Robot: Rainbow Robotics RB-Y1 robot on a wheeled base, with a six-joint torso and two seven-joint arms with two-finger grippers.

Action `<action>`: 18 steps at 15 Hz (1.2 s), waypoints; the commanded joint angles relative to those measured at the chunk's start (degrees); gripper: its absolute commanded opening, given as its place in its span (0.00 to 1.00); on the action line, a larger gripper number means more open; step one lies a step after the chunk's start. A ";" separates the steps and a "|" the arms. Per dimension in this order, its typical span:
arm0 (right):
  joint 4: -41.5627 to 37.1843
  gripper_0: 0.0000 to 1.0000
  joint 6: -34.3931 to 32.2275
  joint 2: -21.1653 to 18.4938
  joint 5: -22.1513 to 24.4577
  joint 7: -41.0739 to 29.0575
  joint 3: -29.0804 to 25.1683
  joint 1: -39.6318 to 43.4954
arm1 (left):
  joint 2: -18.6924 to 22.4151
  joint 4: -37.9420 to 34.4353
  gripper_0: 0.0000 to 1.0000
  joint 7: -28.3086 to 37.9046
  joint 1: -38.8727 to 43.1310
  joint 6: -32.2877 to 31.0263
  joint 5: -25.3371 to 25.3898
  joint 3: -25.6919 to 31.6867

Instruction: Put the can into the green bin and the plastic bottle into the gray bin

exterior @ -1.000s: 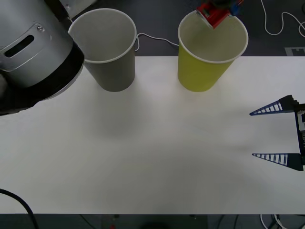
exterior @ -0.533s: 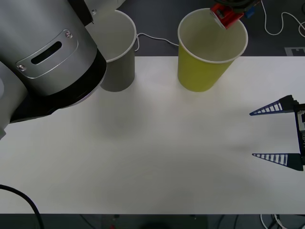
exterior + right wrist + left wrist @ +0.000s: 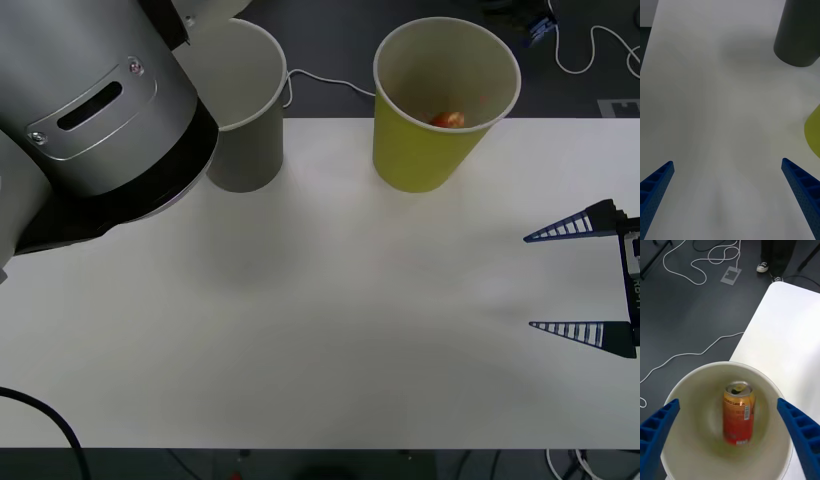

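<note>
The orange-and-red can (image 3: 738,414) lies inside the green bin (image 3: 696,377), its pull-tab top facing up; from the front a bit of the can (image 3: 449,119) shows low in the green bin (image 3: 430,155). My left gripper (image 3: 727,402) hovers open above that cup's mouth, holding nothing. The gray bin (image 3: 248,150) stands to the left, partly hidden behind my left arm (image 3: 90,110). My right gripper (image 3: 578,280) waits open at the table's right edge. The plastic bottle is out of view.
Both cups stand at the white table's (image 3: 330,320) far edge. White cables (image 3: 696,262) run over the dark floor beyond it. In the right wrist view the gray bin (image 3: 799,33) and a sliver of the green bin (image 3: 813,131) stand ahead of the right gripper (image 3: 728,168).
The can, held over the green bin's far rim before, has been let go and now lies inside it. My left arm swung in front of the gray bin.
</note>
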 commanded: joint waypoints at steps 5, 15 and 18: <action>0.00 1.00 0.00 0.00 0.00 0.00 0.00 0.00 | 11.02 -7.05 1.00 -9.54 3.78 -6.09 14.66 1.07; 0.00 1.00 0.00 0.00 0.00 0.00 0.00 0.00 | 32.99 -52.40 1.00 -10.68 33.40 -21.30 11.05 23.75; 0.00 1.00 0.00 0.00 0.00 0.00 0.00 0.00 | 34.92 -59.61 1.00 -12.26 40.26 -24.99 10.70 30.34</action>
